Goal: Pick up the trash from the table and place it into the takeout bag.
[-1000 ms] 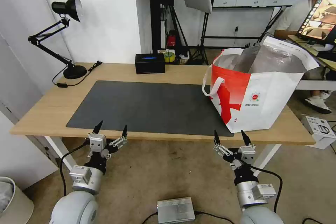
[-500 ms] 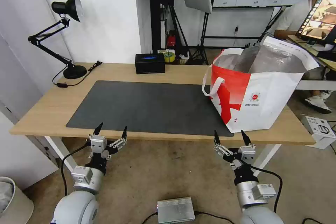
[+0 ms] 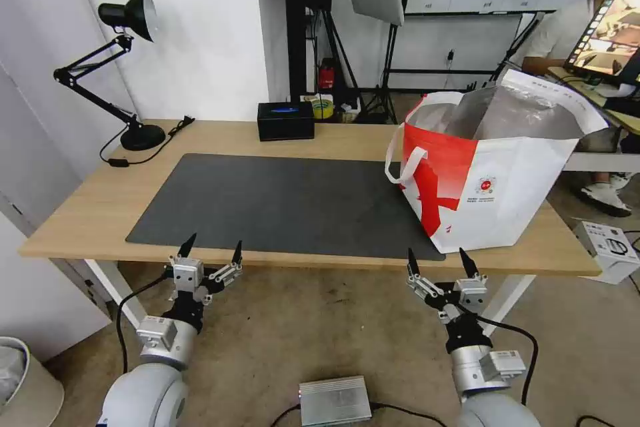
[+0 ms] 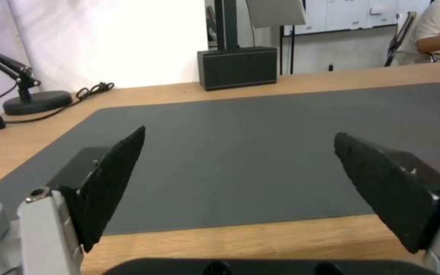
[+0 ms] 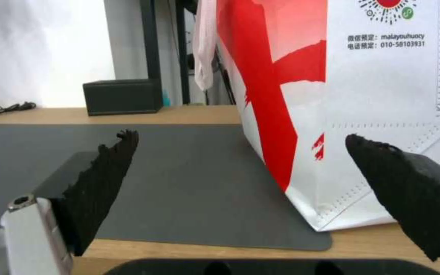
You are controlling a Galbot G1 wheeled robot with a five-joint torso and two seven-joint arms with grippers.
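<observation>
Both my grippers, left gripper [image 3: 210, 247] and right gripper [image 3: 441, 259], hang wide and empty just short of the table's [image 3: 87, 203] near edge; takeout bag [image 3: 490, 173] stands ahead of my right, the nearer arm; I see no trash on the mat [image 3: 280, 203].

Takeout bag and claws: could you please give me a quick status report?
Left claw and right claw open, low at table front edge. Takeout bag upright at mat's right edge, mouth open. Nothing in the way.
</observation>
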